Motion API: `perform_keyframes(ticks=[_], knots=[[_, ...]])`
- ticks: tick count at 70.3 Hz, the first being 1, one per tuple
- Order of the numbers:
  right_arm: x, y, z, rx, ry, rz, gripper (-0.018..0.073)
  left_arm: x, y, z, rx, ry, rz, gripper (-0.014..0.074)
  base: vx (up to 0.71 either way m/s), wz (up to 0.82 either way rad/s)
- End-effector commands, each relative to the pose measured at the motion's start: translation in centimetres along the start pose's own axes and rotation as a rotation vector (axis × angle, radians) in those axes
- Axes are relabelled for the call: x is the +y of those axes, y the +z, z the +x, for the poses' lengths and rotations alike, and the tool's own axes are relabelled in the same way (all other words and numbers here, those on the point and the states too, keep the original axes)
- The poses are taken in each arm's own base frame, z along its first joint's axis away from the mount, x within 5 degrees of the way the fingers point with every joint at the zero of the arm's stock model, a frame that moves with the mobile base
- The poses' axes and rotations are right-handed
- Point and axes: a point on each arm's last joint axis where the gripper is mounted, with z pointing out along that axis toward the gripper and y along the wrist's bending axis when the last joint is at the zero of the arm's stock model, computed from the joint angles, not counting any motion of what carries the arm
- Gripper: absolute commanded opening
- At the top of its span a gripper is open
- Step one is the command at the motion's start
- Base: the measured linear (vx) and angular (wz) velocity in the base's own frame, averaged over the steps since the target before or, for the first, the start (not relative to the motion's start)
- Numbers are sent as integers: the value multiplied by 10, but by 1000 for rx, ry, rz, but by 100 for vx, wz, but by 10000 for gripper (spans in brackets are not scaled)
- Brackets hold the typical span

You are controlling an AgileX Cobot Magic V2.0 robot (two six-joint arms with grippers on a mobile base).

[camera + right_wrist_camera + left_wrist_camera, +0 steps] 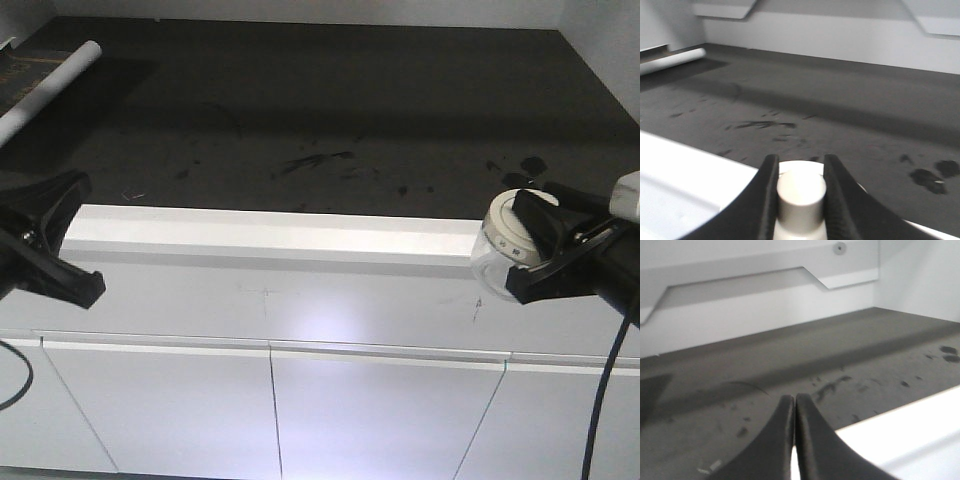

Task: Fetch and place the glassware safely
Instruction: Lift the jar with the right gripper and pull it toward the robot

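While the left gripper (794, 399) hangs closed, the right gripper (800, 159) pinches the jar (492, 262) by its knob (801, 197)

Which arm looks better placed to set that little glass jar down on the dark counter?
Right. The right gripper holds the jar by its lid knob, beside the dark counter. The left gripper is shut, empty, and on the opposite side.

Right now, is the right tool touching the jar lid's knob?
Touching. The right wrist view shows the right tool with both fingers pressed against opposite sides of the jar lid knob, no gap visible.
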Motion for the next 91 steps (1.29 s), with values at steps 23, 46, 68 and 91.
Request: perform_keyframes(ticks=[23,46,68,91], knots=[[65,-4,-15,-34,-66,-322,-3,-21,-33,-3,-81,-30,126,-7,0,0],[81,-7,-16,-39,-41,-395,-3,-27,-48,8,-68,-64,142,-7,0,0],[80,-7,-16,-37,-36,-393,-3,-28,-49,8,-76,-64,148,-7,0,0],[80,-7,-16,-36,-37,-393,-3,-28,-48,9,-74,-64,149,-7,0,0]])
